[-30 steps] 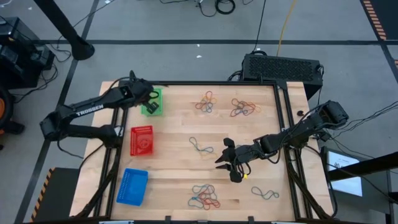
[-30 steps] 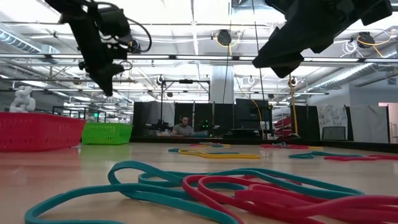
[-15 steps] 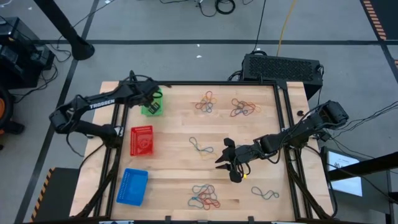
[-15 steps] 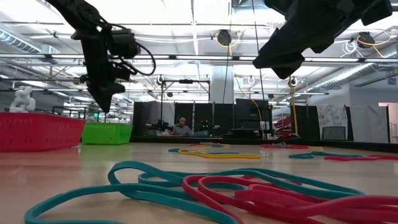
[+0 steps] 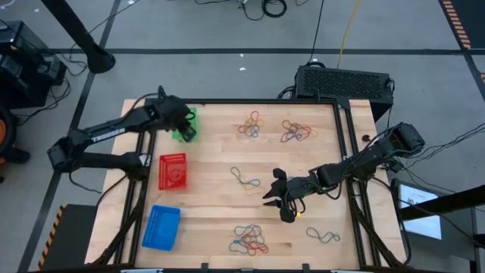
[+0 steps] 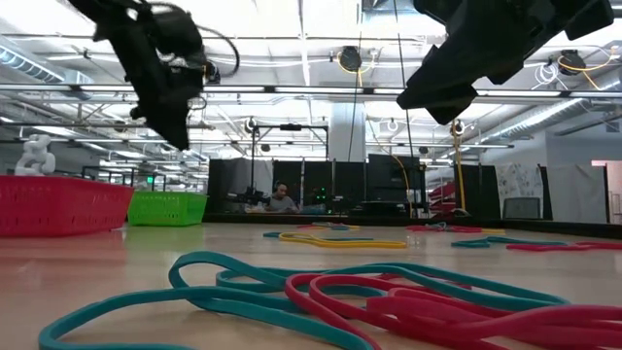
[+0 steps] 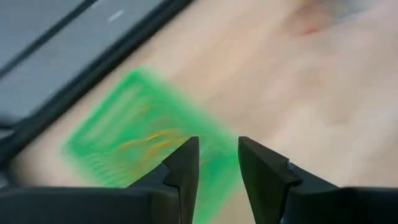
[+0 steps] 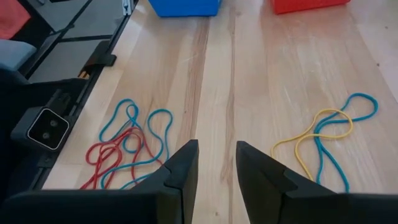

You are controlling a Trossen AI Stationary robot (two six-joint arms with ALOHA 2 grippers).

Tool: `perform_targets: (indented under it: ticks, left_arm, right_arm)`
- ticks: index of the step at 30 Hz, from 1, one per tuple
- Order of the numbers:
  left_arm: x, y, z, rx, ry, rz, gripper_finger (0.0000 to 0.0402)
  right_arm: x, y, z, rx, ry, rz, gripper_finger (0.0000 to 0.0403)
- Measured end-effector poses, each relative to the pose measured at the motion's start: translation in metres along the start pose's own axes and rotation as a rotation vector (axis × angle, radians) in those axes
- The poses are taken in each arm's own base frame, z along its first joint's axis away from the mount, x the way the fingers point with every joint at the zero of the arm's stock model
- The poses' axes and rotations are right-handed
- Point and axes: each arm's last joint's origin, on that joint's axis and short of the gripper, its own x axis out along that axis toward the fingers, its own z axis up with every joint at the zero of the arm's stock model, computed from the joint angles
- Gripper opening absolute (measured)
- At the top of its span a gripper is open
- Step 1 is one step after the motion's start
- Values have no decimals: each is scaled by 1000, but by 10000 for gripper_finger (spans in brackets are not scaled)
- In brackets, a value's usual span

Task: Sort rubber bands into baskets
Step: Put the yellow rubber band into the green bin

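Note:
My left gripper [image 5: 184,130] [image 7: 217,152] hangs open above the green basket [image 5: 189,114] [image 7: 143,137] at the table's far left corner, nothing between its fingers. Yellow-orange rubber bands [image 7: 149,142] lie in that basket. The red basket [image 5: 173,171] and the blue basket [image 5: 161,226] stand along the left side. My right gripper [image 5: 271,193] [image 8: 216,155] is open above the bare wood right of the middle. Red and blue rubber bands [image 8: 127,149] lie on one side of it. A yellow and a blue band [image 8: 329,134] lie on the other.
More heaps of rubber bands lie at the far middle [image 5: 252,125] [image 5: 298,132] and near the right front [image 5: 322,235]. A large black box [image 5: 345,82] stands beyond the far edge. A black frame [image 5: 345,152] runs around the table. A person [image 6: 282,199] sits far behind.
My left gripper dipped toward the green basket and rose again, turning a little at the wrist; it now hangs over the basket's near end. My right gripper has kept still.

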Motion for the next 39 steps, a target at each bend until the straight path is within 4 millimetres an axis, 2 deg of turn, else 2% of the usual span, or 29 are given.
perform_targets:
  ticks: [5, 8, 12, 16, 19, 21, 27, 35, 39]
  left_arm:
    - [0, -46, -15, 61, -220, -316, 119]
    - [-1, -73, -23, 110, -338, -444, 119]
    - [-5, -103, -33, 146, -503, -546, 119]
    - [-4, -124, -42, 188, -629, -605, 118]
    - [0, -134, -45, 237, -648, -610, 118]
    - [6, -138, -48, 256, -633, -604, 118]
    - [22, -145, -54, 304, -562, -601, 118]
    - [33, -150, -60, 304, -494, -626, 118]
    - [32, -155, -65, 298, -468, -662, 118]
  right_arm:
    - [0, -1, -3, -50, 27, -11, 100]
    - [0, -7, 0, -50, 0, -89, 100]
    - [1, -23, 4, -10, -30, -209, 100]
    - [0, -50, 7, 68, -8, -296, 96]
    - [-3, -74, 9, 119, 21, -374, 87]
    - [-10, -91, 9, 134, 99, -439, 81]
    - [-46, -148, 15, 260, 402, -669, 60]
    - [-91, -213, -3, 391, 588, -818, 53]
    - [-116, -238, -16, 531, 645, -849, 58]
